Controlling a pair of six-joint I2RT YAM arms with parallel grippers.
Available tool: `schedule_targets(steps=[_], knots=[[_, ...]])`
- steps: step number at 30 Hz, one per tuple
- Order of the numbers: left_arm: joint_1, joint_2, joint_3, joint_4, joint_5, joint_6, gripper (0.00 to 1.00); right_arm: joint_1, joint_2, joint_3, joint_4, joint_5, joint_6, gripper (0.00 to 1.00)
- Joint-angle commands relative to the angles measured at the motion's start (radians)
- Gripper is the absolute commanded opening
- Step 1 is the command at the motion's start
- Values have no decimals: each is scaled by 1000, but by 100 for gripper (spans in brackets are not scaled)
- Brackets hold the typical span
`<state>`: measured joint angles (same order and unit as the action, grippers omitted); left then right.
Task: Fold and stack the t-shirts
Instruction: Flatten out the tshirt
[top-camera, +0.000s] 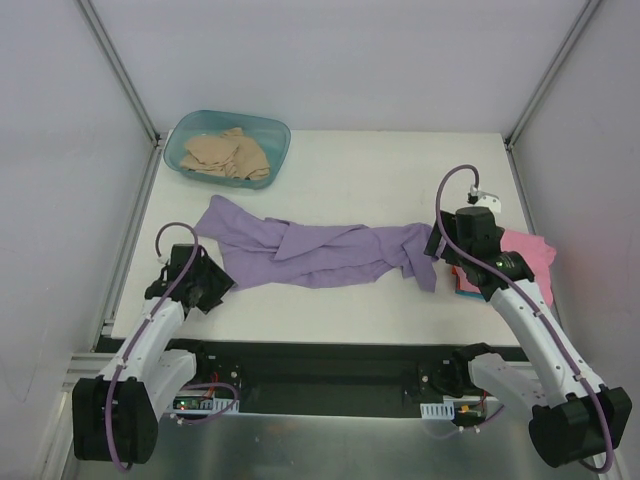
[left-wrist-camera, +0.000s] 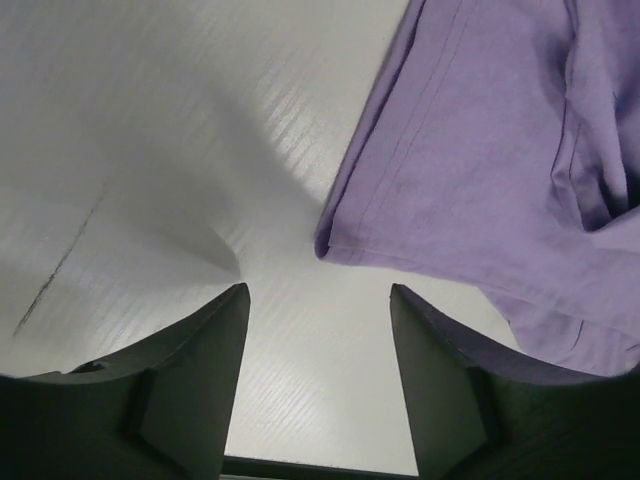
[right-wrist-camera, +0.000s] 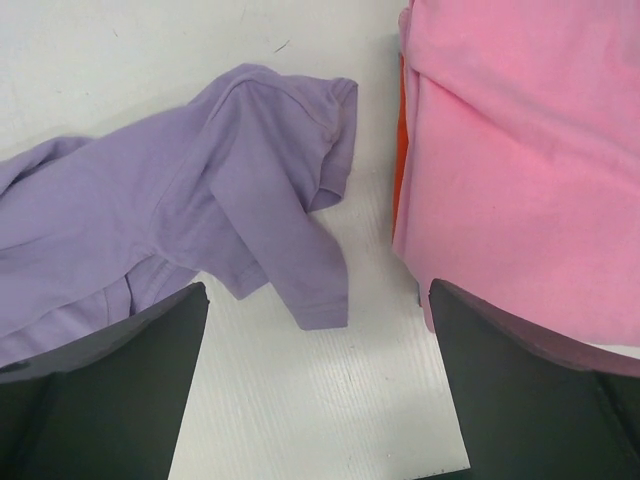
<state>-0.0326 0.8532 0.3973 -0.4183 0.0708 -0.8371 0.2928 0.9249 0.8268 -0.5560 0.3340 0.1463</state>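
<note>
One lavender t-shirt (top-camera: 318, 253), bunched, long axis running left-right between both arms. Left gripper (left-wrist-camera: 318, 330): jaws spread, empty, hem corner just ahead and right. Right gripper (right-wrist-camera: 318, 360): spread, empty, sleeve just ahead; pink t-shirt (right-wrist-camera: 520, 170) right of lavender.

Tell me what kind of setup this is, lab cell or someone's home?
Likely a lab test cell: white table boxed in by plain white panels on aluminium framing, with staged props, a lavender t-shirt and a teal tub holding a tan t-shirt.

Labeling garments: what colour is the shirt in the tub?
Tan shirt, crumpled in the teal tub; clearest in the top external view.
</note>
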Motion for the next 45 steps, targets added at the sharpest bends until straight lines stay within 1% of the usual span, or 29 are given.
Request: schedule_targets(steps=[1,4,8,10,20,23,24,27,30,36,39,42,45], knots=[[-1,52,15,56,6,-31,53,-3,3,0,39,-4,10,97],[-1,99,28,73,-15,-31,47,-3,12,3,41,-6,7,97],[-3,177,44,95,-14,-33,44,-3,17,2,42,0,4,97],[-3,201,49,105,-16,-31,41,-3,19,2,41,5,4,97],[-27,319,69,161,23,-19,24,-3,38,5,36,25,4,97],[-33,334,75,168,26,-5,10,-3,43,5,34,31,3,97],[-36,337,77,170,26,3,0,-3,46,5,34,33,-1,97],[-39,328,77,171,27,19,0,-3,51,8,36,34,-13,97],[-39,285,69,171,-6,42,0,-3,60,8,36,23,-33,97],[-38,193,64,145,-199,66,0,-6,149,67,-62,8,-14,97],[-32,181,87,107,-299,61,0,-6,131,35,-70,-100,-1,97],[-21,179,115,79,-377,58,0,-6,111,3,-116,-154,19,99],[-12,179,129,76,-408,59,0,-4,94,-21,-156,-211,61,99]])
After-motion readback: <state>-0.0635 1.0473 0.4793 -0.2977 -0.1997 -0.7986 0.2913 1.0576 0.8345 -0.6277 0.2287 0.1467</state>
